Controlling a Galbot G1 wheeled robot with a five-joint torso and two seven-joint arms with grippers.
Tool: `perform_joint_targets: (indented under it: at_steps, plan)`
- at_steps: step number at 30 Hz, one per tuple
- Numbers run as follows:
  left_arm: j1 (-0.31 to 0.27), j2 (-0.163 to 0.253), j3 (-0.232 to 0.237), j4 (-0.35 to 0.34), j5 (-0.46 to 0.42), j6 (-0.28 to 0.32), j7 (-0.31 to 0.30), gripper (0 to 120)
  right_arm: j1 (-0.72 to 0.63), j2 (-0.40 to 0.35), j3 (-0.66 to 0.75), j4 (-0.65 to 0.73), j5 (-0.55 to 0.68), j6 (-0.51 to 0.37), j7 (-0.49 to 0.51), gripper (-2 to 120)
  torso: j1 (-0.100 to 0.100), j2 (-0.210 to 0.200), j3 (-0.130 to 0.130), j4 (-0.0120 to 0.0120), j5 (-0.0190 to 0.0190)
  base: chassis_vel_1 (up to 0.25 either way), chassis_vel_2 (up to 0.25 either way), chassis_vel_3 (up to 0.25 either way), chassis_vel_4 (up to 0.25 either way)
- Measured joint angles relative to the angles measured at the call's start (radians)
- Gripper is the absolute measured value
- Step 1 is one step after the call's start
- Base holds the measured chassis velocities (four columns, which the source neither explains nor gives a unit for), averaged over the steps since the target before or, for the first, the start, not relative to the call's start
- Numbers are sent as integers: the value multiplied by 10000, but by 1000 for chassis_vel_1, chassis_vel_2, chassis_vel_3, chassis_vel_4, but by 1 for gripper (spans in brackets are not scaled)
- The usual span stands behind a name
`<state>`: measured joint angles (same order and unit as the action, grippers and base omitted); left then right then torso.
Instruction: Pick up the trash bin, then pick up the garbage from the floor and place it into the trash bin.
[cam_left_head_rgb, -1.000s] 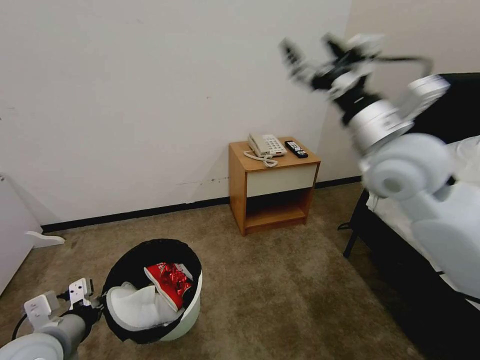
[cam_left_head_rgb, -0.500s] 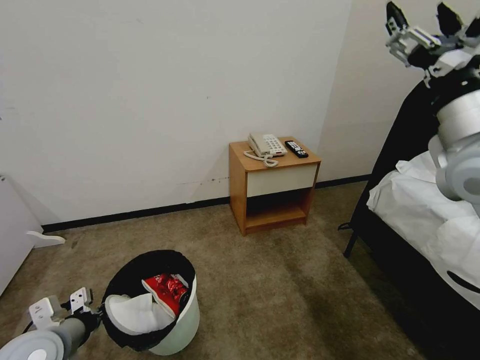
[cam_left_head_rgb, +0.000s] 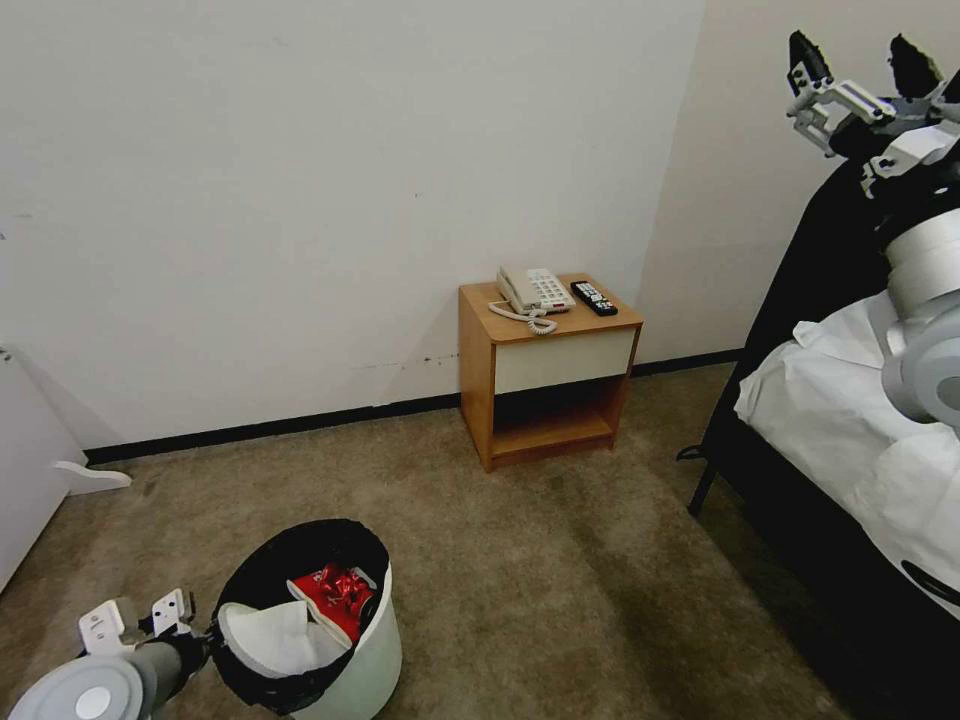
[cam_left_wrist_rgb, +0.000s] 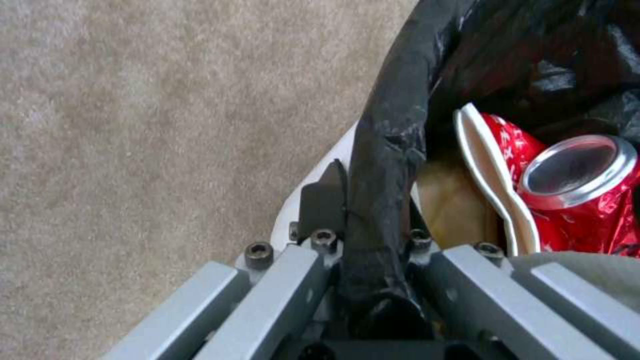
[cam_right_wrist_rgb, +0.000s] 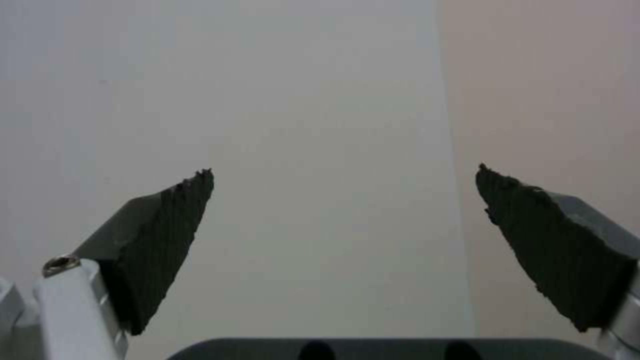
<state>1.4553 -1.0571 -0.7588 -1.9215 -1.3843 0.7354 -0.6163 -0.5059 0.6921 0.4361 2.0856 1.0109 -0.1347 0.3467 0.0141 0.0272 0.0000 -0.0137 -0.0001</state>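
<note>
At the lower left of the head view, the left gripper (cam_left_head_rgb: 190, 632) has its jaws closed on the black-bagged rim of the trash bin (cam_left_head_rgb: 375, 650), one finger outside the white wall and one inside, as the left wrist view shows (cam_left_wrist_rgb: 363, 225). The bin tilts toward the arm and appears held by that single pinch, though whether its base touches the carpet (cam_left_head_rgb: 560, 590) cannot be told. Inside lie a white slipper (cam_left_head_rgb: 275, 630), a crushed red paper cup (cam_left_head_rgb: 335, 592), and, in the wrist view, a red can (cam_left_wrist_rgb: 577, 172) against the cup, with a brown cardboard scrap (cam_left_wrist_rgb: 453, 205) beneath.

The main risk sits in that grip: the jaws bite on slippery bag film over thin plastic, so the liner could slide or tear and the bin could swing or drop. Since the bin leans, a jolt could tip the slipper or can back onto the floor.

Further right, against the wall, stands a wooden nightstand (cam_left_head_rgb: 545, 365) with a telephone (cam_left_head_rgb: 533, 290) and a remote control (cam_left_head_rgb: 592, 298). At the right edge is a bed (cam_left_head_rgb: 840, 420) with white sheets. At the upper right, the right gripper (cam_left_head_rgb: 862, 52) is raised high, jaws spread wide and empty, facing bare wall in its wrist view (cam_right_wrist_rgb: 340, 210). Swinging that arm down carelessly could strike the bed.
</note>
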Motion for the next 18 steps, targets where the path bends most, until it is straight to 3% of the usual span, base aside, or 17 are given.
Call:
perform_joint_targets:
  at_steps: [3, 9, 18]
  plan:
    - [-109, -50, 109, 107, -44, 0, -34, 1, -132, 1, 53, 2, -40, 7, -19, 100, 0, -1, 0, -1, 1, 0, 0, 0, 0]
    - [-486, -198, 465, 533, -9, 0, -55, 19, -446, -40, 273, -33, -149, 61, -62, 100, 0, -1, 0, -3, 1, 0, 0, 0, 0]
    - [-876, -274, 629, 979, 25, -45, -65, 25, -598, -16, 331, -71, -259, 124, -79, 100, 0, 0, -2, 2, 13, 0, 0, 0, 0]
